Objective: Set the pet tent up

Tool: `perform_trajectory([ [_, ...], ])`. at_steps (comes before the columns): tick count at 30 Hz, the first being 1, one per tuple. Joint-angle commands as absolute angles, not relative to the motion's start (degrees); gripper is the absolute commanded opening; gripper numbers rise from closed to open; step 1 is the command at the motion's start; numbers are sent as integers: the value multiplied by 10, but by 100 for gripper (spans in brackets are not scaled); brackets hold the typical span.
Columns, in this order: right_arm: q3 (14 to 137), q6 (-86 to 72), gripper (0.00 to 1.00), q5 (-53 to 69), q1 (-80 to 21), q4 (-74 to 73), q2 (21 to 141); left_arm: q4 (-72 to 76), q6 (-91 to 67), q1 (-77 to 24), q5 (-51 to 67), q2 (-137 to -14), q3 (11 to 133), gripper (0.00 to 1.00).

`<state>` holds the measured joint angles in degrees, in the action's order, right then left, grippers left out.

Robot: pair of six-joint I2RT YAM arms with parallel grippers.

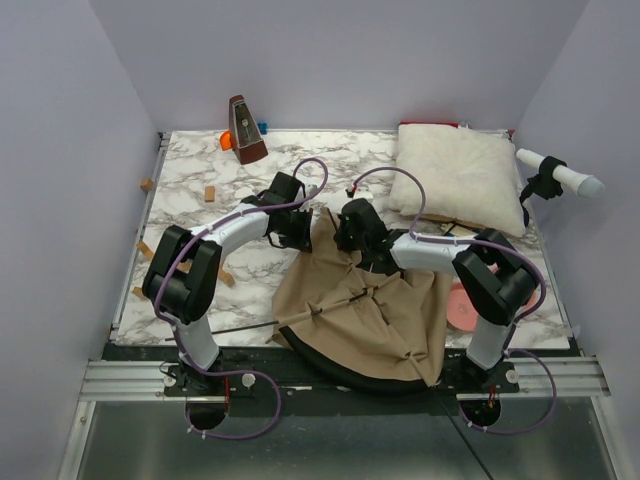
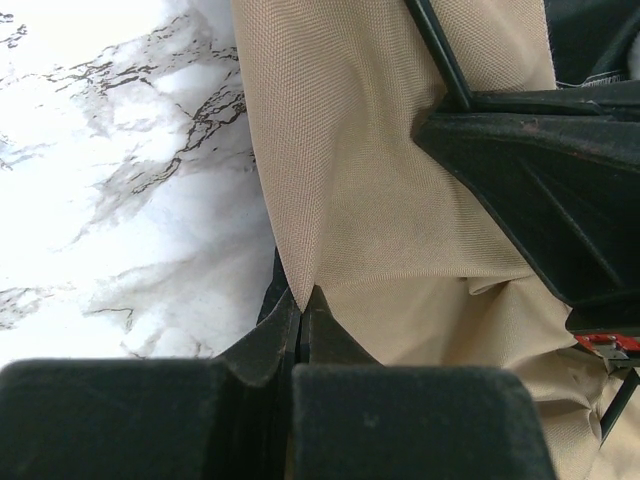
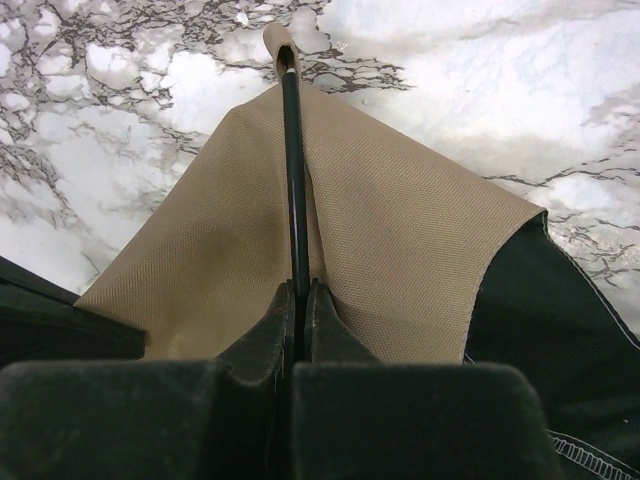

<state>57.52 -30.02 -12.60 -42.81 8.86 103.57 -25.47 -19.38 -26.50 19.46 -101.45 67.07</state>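
Observation:
The pet tent [image 1: 365, 315] lies collapsed at the table's near middle, tan fabric with a black rim and thin black poles. My left gripper [image 1: 300, 228] is at its far left corner, shut on a fold of the tan fabric [image 2: 380, 170]. My right gripper [image 1: 350, 232] is at the far corner beside it, shut on a black pole [image 3: 294, 180] that runs up to a tan pocket tip [image 3: 280, 42]. The right gripper's black body shows in the left wrist view [image 2: 545, 190]. The tent's black lining [image 3: 560, 340] shows at the right of the right wrist view.
A white fluffy pillow [image 1: 455, 175] lies at the back right. A brown metronome [image 1: 244, 130] stands at the back left, with an orange item beside it. Small wooden blocks [image 1: 210, 193] lie at the left. A pink disc [image 1: 462, 305] sits by the right arm. A white-handled tool [image 1: 560, 175] hangs at the right wall.

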Motion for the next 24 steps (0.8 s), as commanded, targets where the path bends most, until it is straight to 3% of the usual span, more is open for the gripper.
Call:
perform_trajectory([
  [1,589,-307,1,-120,-433,53,1060,-262,-196,-270,185,-1025,686,0],
  [14,635,-286,1,-45,-427,1,1090,-276,-187,-270,177,-1042,694,0],
  [24,665,-300,1,-55,-423,-56,1119,-283,-184,-269,172,-1050,699,0],
])
